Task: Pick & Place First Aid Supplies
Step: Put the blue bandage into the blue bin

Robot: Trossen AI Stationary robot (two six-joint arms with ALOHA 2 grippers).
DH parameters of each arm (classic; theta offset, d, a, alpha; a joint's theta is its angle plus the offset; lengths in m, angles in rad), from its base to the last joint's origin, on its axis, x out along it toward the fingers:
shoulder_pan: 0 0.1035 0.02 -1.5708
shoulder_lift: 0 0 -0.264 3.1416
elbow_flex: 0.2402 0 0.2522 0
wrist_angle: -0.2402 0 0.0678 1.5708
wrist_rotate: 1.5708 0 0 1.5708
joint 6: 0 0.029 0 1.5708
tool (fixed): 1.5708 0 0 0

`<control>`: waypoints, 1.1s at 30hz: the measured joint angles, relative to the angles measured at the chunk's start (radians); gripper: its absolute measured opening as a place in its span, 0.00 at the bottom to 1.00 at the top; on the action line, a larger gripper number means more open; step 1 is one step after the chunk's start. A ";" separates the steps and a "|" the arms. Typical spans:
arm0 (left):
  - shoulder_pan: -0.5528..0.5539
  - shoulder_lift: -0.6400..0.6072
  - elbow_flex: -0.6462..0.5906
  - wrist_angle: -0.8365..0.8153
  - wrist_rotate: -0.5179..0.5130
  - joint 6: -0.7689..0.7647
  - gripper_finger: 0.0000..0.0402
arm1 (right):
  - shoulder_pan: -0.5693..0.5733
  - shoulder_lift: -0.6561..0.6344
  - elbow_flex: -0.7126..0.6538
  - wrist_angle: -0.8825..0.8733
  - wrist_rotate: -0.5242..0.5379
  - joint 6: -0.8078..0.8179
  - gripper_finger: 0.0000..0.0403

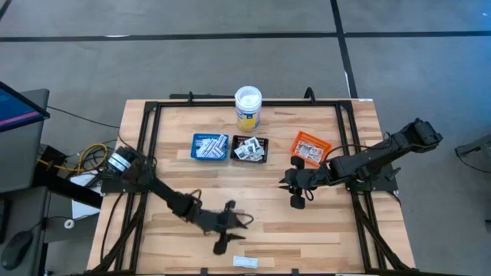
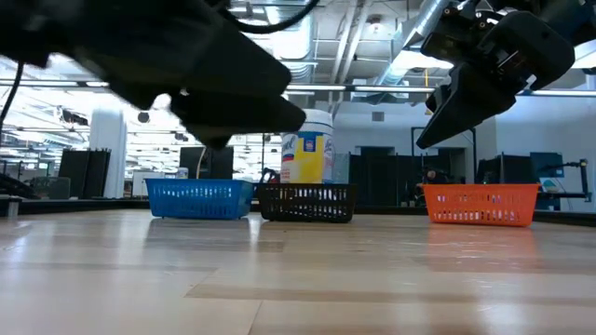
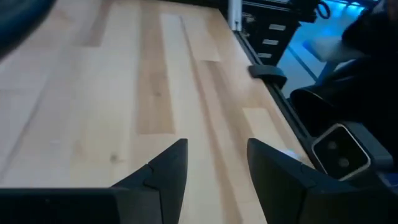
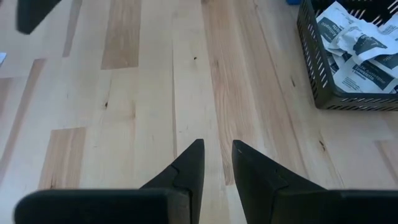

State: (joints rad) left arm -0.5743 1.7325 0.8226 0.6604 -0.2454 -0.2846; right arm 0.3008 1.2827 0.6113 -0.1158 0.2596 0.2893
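Hovering over the near part of the wooden table (image 1: 261, 192), the left gripper (image 3: 214, 171) has its fingers spread with nothing between them. The right gripper (image 4: 216, 163) hangs empty, fingers slightly parted, near the orange tray (image 1: 309, 148). First aid packets (image 1: 250, 149) fill the black tray (image 4: 311, 56) and blue tray (image 1: 209, 146); one more packet (image 1: 245, 262) lies at the table's near edge.

Your first aid packets (image 1: 209, 146) lie heaped in three trays: white-and-blue strips, squarish white dark-marked ones (image 4: 357, 43), and red-marked whites (image 1: 308, 149). One strip (image 1: 245, 262) lies flat by the table's near edge.
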 joint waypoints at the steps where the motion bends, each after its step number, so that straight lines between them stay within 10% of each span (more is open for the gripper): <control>1: -0.017 0.020 0.001 0.031 -0.015 0.009 0.42 | 0.000 0.000 0.000 0.000 0.000 0.000 0.19; 11: -0.047 0.259 0.185 0.081 0.078 0.022 0.41 | 0.000 0.000 0.000 0.008 0.000 0.000 0.19; 33: -0.093 0.386 0.221 0.089 0.059 0.054 0.36 | 0.000 0.000 0.000 0.007 0.000 0.000 0.19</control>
State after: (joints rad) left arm -0.6670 2.1181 1.0436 0.7492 -0.1861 -0.2307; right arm 0.3004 1.2827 0.6113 -0.1088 0.2595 0.2890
